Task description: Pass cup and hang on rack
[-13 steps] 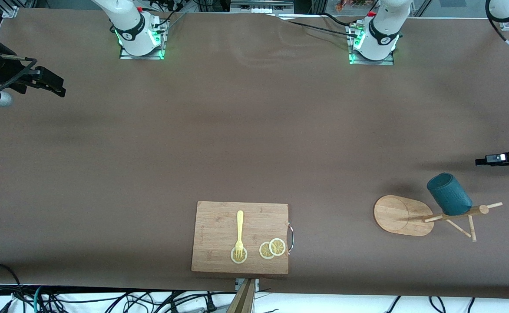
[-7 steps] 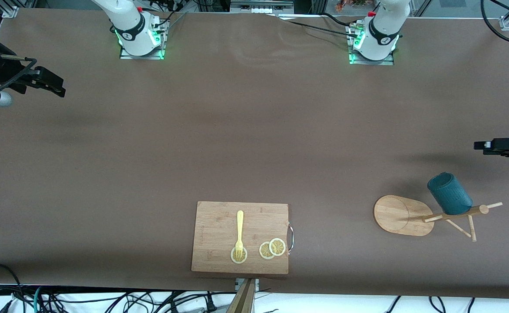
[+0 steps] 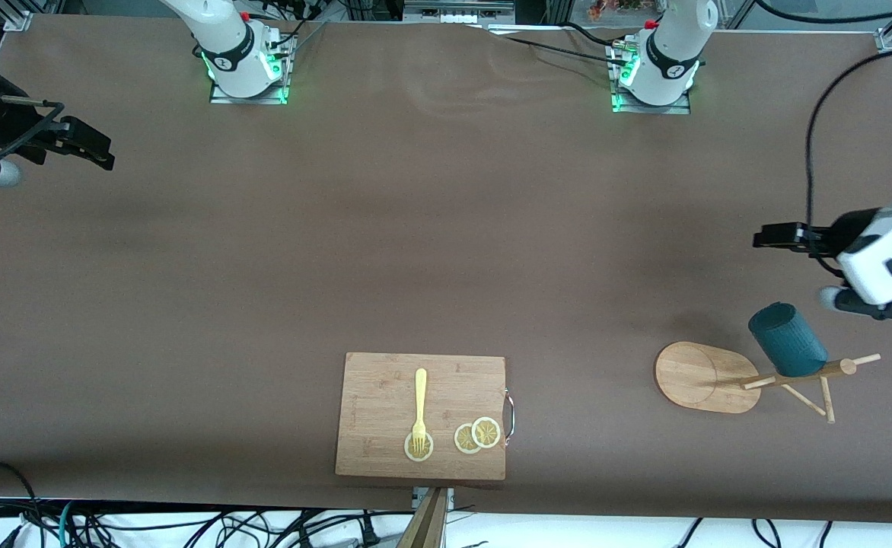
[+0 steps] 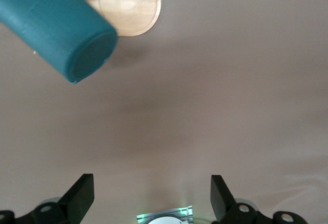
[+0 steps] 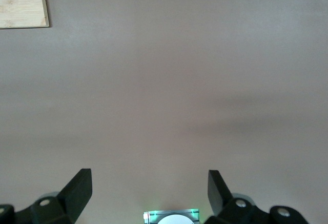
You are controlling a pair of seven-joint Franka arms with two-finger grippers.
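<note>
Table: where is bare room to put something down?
The table is bare between the arm bases and the cutting board, and between the board and the rack. Around the rack it is crowded: the cup hangs there.

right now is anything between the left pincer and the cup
Nothing visible. The cup already hangs tilted on the rack, and only bare table shows between it and the open left pincer. The right pincer waits open at its own end.

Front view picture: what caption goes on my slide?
Teal cup hangs on the bamboo rack; left gripper open above the table.
</note>
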